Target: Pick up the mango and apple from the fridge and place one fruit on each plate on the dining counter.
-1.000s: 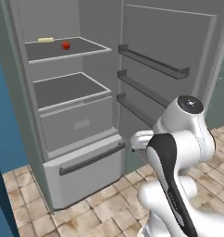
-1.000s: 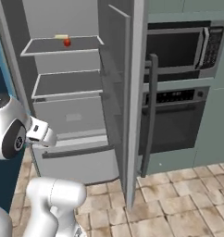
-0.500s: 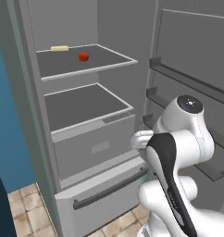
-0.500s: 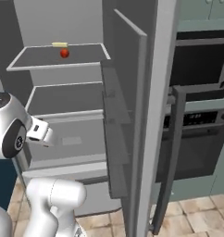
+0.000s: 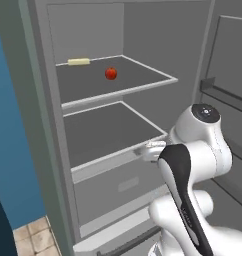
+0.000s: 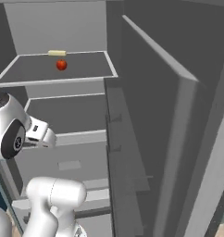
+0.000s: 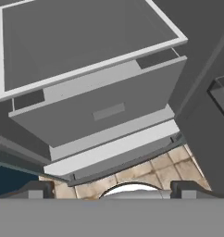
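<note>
The gripper has its jaws spread wide and empty, pointing down past the grey drawer toward the floor tiles. The step in hand looks like the reach for the apple, which sits on the fridge's upper shelf at about 11 o'clock from the hand in the left base view, well apart. A pale yellow stick lies behind it. To do it well: raise the wrist above the upper shelf first, level the hand, then enter straight, straddling the round fruit centrally.
</note>
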Controlling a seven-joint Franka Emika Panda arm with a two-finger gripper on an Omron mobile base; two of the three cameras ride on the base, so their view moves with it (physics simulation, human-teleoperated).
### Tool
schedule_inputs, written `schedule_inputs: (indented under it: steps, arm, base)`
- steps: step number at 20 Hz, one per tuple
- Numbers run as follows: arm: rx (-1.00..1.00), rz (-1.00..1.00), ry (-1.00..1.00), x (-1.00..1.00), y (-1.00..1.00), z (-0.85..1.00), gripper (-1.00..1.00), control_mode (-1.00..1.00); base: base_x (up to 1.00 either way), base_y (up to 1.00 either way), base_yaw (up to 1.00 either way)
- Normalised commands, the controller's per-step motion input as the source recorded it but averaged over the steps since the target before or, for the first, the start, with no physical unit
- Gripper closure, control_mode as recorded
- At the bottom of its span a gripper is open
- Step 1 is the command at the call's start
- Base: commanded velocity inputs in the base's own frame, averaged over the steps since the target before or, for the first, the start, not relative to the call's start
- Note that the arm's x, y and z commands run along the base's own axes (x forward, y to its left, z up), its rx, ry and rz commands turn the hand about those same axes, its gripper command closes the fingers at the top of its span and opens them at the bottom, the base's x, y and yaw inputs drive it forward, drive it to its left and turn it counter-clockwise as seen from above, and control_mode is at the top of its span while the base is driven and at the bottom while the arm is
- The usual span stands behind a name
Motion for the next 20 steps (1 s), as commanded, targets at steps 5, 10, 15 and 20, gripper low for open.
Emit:
schedule_inputs:
  steps: [5,10,15,20]
  arm:
    - [0.0,0.0,0.0,0.0,0.0,0.0,-1.0,1.0]
    - [0.0,0.0,0.0,0.0,0.0,0.0,-1.0,1.0]
    - [0.0,0.0,-0.06,-0.05,0.0,0.02,-1.0,-1.0]
    - [-0.16,0.04,-0.49,-0.04,0.0,0.75,-1.0,-1.0]
  base:
    - [0.58,0.0,0.0]
    - [0.0,0.0,0.0]
    - [0.0,0.0,0.0]
    - [0.0,0.0,0.0]
